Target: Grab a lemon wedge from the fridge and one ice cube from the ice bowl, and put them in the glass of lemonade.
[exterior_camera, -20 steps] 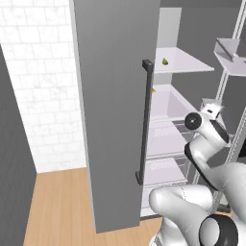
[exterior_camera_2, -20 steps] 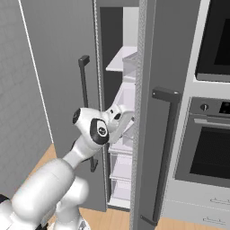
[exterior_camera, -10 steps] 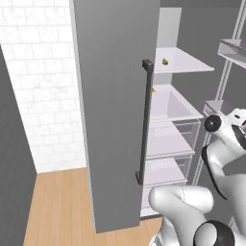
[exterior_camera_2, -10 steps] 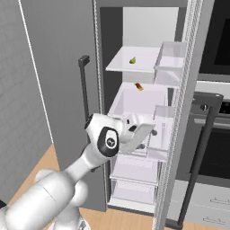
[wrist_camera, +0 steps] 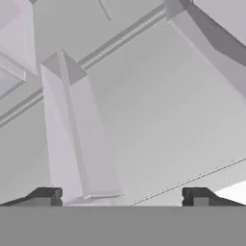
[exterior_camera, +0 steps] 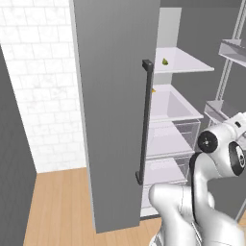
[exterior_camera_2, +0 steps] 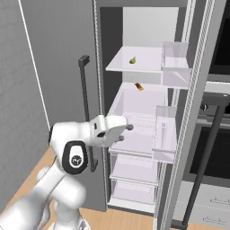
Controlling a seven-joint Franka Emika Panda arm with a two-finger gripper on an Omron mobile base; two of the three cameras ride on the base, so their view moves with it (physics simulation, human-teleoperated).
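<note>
So the fridge (exterior_camera_2: 148, 112) is standing wide open right now, tall and upright, long axis straight up and down, open front facing the robot. Going left to right in the right base view: grey wall, then the left door (exterior_camera_2: 58, 67) closed with its dark bar handle (exterior_camera_2: 83, 103) running vertically, then the white inside, then the right door (exterior_camera_2: 197, 112) edge-on with clear bins (exterior_camera_2: 175, 63) hanging on it, and the black oven (exterior_camera_2: 215, 148) past that.

Inside, the top shelf (exterior_camera_2: 139, 65) has a small greenish-yellow thing (exterior_camera_2: 133, 60) sitting on it, could be the lemon wedge but it's too small to say for sure. One shelf down there's a little red and yellow item (exterior_camera_2: 139, 86) near the back. Clear drawers (exterior_camera_2: 134, 170) sit below.

The gripper (wrist_camera: 122, 196) is at mid-shelf height in front of the opening, fingers (wrist_camera: 45, 194) spread wide with nothing between them. The hand view looks at a door bin (wrist_camera: 79, 139) and pale inner wall.

Left base view shows white tiled wall (exterior_camera: 38, 96) and wood floor (exterior_camera: 57, 206) left of the door.
</note>
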